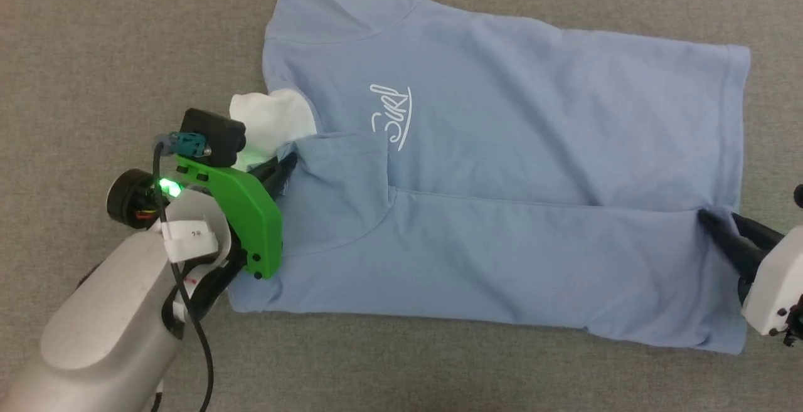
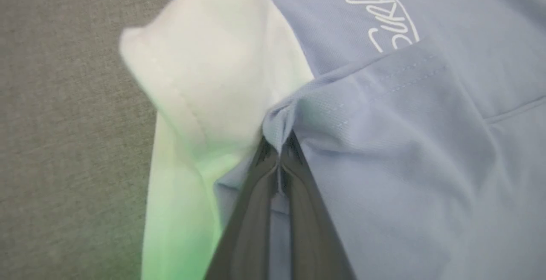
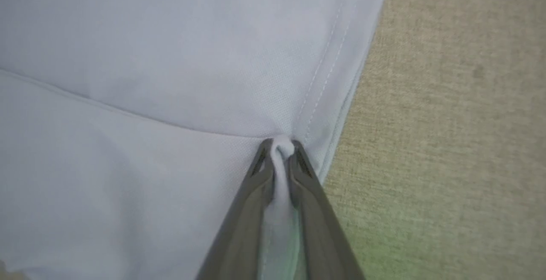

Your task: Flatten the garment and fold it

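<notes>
The shirt lies spread sideways on a grey woven surface, neck toward the robot's left and hem toward its right. The far sleeve points to the top of the head view. The near long side is doubled over onto the body, and its edge runs as a straight line across the shirt from just right of the near sleeve to the hem. The near sleeve is turned up onto the chest, and its top edge covers the lower end of the white script. A white panel bulges out of the neck opening onto the grey surface.

The left pincer sits at the neck end, just below the white panel. In the left wrist view the left pincer is clenched on a small bunch of blue cloth at the corner of the turned-up sleeve, touching the white panel, with the script beyond it.

The right pincer reaches in from the right at the hem end of the fold line. In its wrist view the right pincer has a narrow ridge of the shirt between its fingers, right beside the stitched hem, so it is grasping the cloth.

A green light on the left wrist casts a green glow on the white panel, and a black cable hangs along the pale forearm.
</notes>
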### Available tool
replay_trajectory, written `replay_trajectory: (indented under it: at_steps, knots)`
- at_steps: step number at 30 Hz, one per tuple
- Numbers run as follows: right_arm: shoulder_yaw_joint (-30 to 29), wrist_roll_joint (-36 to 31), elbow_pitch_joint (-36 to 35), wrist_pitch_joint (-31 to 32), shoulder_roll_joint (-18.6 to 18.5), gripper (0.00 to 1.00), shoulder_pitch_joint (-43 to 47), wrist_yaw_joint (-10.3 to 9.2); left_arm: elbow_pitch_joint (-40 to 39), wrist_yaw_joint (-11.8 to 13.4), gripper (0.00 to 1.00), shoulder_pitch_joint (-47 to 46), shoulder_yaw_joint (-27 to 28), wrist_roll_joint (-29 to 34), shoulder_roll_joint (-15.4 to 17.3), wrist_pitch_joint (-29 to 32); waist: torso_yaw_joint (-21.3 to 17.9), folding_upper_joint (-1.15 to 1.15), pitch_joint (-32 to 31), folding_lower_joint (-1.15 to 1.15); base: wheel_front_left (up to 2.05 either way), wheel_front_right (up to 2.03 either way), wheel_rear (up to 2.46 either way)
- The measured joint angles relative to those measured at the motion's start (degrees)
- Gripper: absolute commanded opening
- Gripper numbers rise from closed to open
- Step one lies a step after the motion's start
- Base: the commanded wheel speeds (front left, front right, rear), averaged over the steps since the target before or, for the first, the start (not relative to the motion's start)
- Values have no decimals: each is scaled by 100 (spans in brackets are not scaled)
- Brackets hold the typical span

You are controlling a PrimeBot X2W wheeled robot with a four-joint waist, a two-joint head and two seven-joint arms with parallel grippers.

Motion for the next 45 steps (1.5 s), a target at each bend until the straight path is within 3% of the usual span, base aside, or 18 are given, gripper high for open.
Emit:
replay_trajectory:
  at_steps: [1,6,12,15,19,22,29,36,39,45]
  knots:
    - [13,14,9,-18,12,100,0,0,64,1,100,5,26,-33,-57,-81,0,0,-46,0,0,0,0]
    - [-115,11,-41,-98,137,100,105,-2,59,113,100,221,330,-140,-147,-797,-1,0,-344,0,0,0,0]
    - [-943,-660,-563,-700,631,100,610,-3,-642,654,100,1070,1028,30,-59,-2347,-9,0,-815,0,0,0,0]
    - [-1325,-1252,-836,-1061,1089,100,992,-3,-1077,965,100,1779,1228,214,-29,-3020,-8,0,-1060,0,0,0,0]
    - [-1663,-1853,-1066,-1580,1813,100,1402,-3,-1462,1313,100,2650,1350,344,-155,-3430,-4,0,-1315,0,0,0,0]
    - [-1659,-2040,-1088,-1984,2582,100,1792,-3,-1660,1596,100,3635,1478,436,-670,-3534,-20,0,-1552,0,0,0,0]
    - [-1629,-2048,-1047,-2082,2675,100,1907,-3,-1631,1640,100,3935,1456,577,-762,-3374,-55,0,-1606,0,0,0,0]
    - [-1529,-2048,-1013,-2079,2662,100,1723,-3,-1575,1659,100,3427,1038,360,-404,-1480,-113,0,-1388,0,0,0,0]
    - [-1485,-2038,-943,-2079,2644,100,1686,-3,-1556,1827,100,3273,1000,202,-389,-973,-151,0,-1251,0,0,0,0]
    - [-1470,-1976,-846,-2081,2616,100,1618,-3,-1445,2327,100,3189,1121,115,-428,-537,-247,0,-1000,0,0,0,0]
